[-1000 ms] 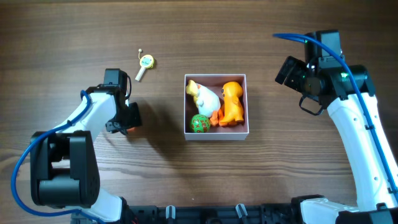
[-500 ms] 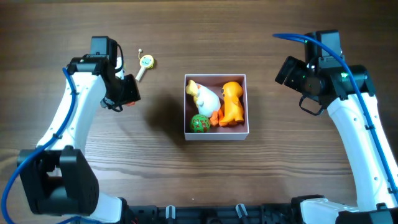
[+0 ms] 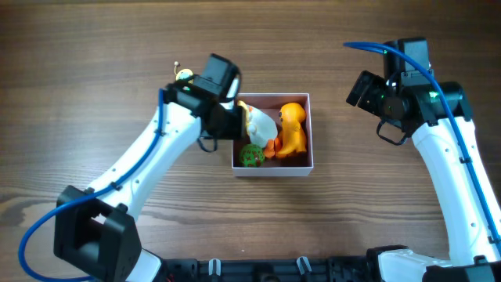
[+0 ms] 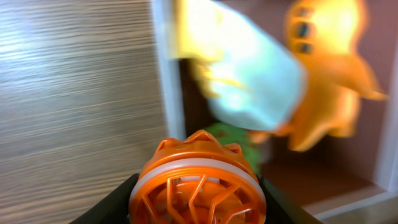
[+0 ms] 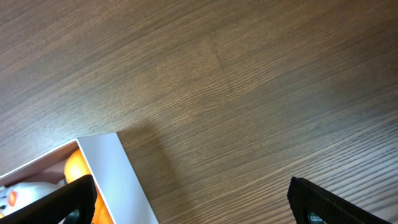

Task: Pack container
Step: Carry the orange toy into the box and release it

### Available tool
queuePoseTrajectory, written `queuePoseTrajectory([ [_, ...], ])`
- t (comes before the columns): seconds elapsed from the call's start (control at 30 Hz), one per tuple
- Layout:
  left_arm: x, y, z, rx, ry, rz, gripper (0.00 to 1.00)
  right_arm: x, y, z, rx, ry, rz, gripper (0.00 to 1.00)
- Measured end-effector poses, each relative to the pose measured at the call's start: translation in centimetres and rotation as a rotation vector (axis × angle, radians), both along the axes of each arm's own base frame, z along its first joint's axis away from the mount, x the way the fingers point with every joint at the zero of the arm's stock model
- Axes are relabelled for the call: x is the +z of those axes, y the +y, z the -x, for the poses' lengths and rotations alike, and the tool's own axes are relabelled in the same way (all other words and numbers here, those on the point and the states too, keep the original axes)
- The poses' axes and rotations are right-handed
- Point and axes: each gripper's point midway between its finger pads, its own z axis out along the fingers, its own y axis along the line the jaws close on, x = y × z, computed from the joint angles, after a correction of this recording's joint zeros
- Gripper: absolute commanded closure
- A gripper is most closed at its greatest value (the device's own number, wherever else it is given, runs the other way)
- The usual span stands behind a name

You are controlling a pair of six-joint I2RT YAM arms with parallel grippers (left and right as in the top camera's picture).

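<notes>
The container (image 3: 300, 168) is a small square box with white walls and a pink inside at the table's middle. It holds a white and yellow duck (image 3: 261, 123), an orange figure (image 3: 293, 129) and a green ball (image 3: 251, 156). My left gripper (image 3: 228, 122) hangs at the container's left wall, shut on an orange ribbed wheel toy (image 4: 198, 186). In the left wrist view the container's left wall (image 4: 166, 81), the duck (image 4: 249, 68) and the orange figure (image 4: 329, 68) lie just ahead. My right gripper (image 3: 378, 110) is open and empty, to the right of the container (image 5: 121, 177).
A small yellow and white keychain toy (image 3: 183, 75) lies on the wood just left of my left wrist. The table is dark brown wood.
My left arm has swung from the table's left side to the container's left wall, carrying the orange wheel toy. My right arm has not moved.
</notes>
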Motion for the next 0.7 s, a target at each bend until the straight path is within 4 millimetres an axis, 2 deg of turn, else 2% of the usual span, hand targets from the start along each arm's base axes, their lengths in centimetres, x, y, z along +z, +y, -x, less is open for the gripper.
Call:
queuePoseTrajectory([
  [0.2,1.9,-6.3,1.6,-0.147,-0.082,0.058,0.45,0.0,0.0,0.0,0.000,0.000,0.000,0.00],
  [0.27,2.0,-7.6,2.4,-0.187,-0.097,0.060,0.43,0.0,0.0,0.0,0.000,0.000,0.000,0.00],
  [0.53,2.2,-10.6,4.2,-0.282,-0.218,-0.025,0.41,0.0,0.0,0.0,0.000,0.000,0.000,0.00],
  [0.63,2.3,-10.5,3.9,-0.276,-0.236,-0.037,0.33,0.0,0.0,0.0,0.000,0.000,0.000,0.00],
  [0.7,2.3,-10.2,3.5,-0.263,-0.252,-0.054,0.32,0.0,0.0,0.0,0.000,0.000,0.000,0.00],
])
